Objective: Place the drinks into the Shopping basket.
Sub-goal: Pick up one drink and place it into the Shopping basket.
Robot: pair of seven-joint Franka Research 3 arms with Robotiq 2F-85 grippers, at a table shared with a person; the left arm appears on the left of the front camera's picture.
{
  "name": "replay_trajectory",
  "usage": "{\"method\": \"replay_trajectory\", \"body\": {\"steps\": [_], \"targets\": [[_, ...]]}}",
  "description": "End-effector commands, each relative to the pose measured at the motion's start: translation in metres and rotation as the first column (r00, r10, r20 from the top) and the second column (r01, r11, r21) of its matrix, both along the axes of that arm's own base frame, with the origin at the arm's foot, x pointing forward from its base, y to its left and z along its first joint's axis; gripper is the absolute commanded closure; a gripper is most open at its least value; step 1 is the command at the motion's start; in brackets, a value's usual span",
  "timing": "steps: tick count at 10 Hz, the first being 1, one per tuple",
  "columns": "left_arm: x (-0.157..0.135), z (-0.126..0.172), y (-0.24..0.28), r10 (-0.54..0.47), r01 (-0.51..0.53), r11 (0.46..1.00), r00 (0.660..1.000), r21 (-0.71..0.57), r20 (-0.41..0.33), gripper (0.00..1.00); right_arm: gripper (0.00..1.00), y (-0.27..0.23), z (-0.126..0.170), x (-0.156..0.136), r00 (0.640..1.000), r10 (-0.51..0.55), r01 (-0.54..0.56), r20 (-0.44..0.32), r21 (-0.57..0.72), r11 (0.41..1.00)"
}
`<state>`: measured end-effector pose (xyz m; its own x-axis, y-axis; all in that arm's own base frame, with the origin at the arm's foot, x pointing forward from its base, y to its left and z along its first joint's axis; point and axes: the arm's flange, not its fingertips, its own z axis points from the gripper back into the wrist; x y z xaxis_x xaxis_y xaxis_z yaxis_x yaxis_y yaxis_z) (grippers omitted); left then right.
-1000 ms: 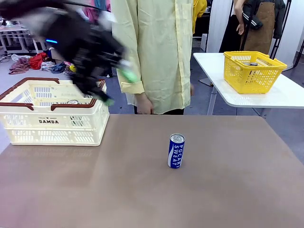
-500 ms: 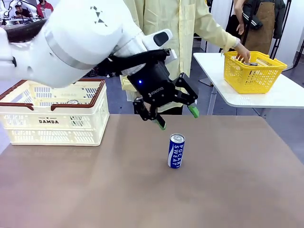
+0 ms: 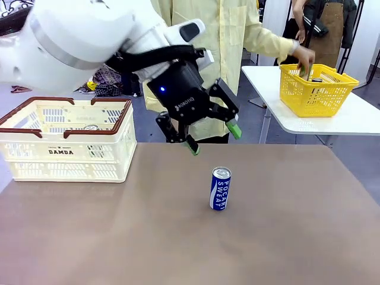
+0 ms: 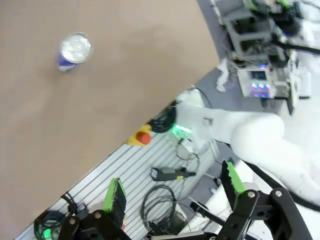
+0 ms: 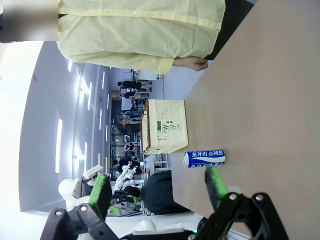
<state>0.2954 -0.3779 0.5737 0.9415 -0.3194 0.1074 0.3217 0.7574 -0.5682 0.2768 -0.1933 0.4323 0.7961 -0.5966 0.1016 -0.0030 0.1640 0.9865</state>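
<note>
Green-padded fingers (image 3: 233, 129) spread wide and empty on the left gripper (image 3: 212, 138), which hovers above the slim blue-and-white Pocari Sweat drink can (image 3: 220, 189), probably lining up a grasp. The can stands upright mid-table, well apart from the cream-white slotted plastic Shopping basket (image 3: 65, 160). The right gripper (image 5: 159, 187) gapes empty too.

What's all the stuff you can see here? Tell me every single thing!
blue can: one, blue with white letters, standing upright mid-table
silver can top: one, silver, inside the Shopping basket
Shopping basket: one, cream-white with brown rim, left on the table
yellow basket: one, yellow, on the side table
brown table: one, brown, in front
side table: one, white, far right
person's hand: one, reaching into the yellow basket
left gripper: one, black with green pads, open, hovering above the table
right gripper: one, black with green pads, open
</note>
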Motion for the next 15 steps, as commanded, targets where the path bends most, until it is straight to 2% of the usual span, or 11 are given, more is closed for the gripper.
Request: {"method": "replay_trajectory", "body": {"steps": [1,5,6,7,8,9,10,11,13,14,15], "targets": [[0.038,-0.027,-0.066,0.117,-0.114,0.964,0.993,0.240,0.003,0.00,0.00,-0.001,0.003,0.004,1.000,-0.006,0.006,0.028,0.006,1.000],[0.093,-0.067,-0.116,0.269,-0.281,0.844,0.959,0.457,0.092,0.00,0.00,-0.001,0.003,0.004,1.000,-0.006,0.006,0.028,0.006,1.000],[0.116,-0.072,-0.107,0.290,-0.276,0.835,0.956,0.476,0.044,0.00,0.00,-0.001,0.003,0.004,1.000,-0.006,0.006,0.028,0.006,1.000],[0.137,-0.065,-0.078,0.373,-0.347,0.843,0.928,0.411,0.018,0.00,0.00,-0.001,0.003,0.004,1.000,-0.006,0.006,0.028,0.006,1.000],[0.148,-0.046,-0.029,0.259,-0.188,0.936,0.940,0.297,-0.221,0.00,0.00,-0.001,0.003,0.004,1.000,-0.006,0.006,0.028,0.006,1.000],[0.139,-0.015,0.029,0.078,-0.051,0.995,0.930,0.085,-0.359,0.00,0.00,-0.001,0.003,0.004,1.000,-0.006,0.006,0.028,0.006,1.000],[0.121,0.020,0.097,-0.050,0.014,0.996,0.910,-0.090,-0.411,0.00,0.00,-0.001,0.003,0.004,1.000,-0.006,0.006,0.028,0.006,1.000],[0.102,0.047,0.161,-0.174,0.094,0.974,0.894,-0.206,-0.413,0.00,0.00,-0.001,0.003,0.004,1.000,-0.006,0.006,0.028,0.006,1.000],[0.067,0.077,0.265,-0.147,0.041,0.965,0.901,-0.258,-0.408,0.00,0.00,-0.001,0.003,0.004,1.000,-0.006,0.006,0.028,0.006,1.000],[0.050,0.079,0.298,-0.234,0.113,0.944,0.891,-0.311,-0.388,0.00,0.00,-0.001,0.003,0.004,1.000,-0.006,0.006,0.028,0.006,1.000],[0.036,0.073,0.326,-0.190,0.051,0.940,0.900,-0.338,-0.392,0.00,0.00,-0.001,0.003,0.004,1.000,-0.006,0.006,0.028,0.006,1.000]]}}
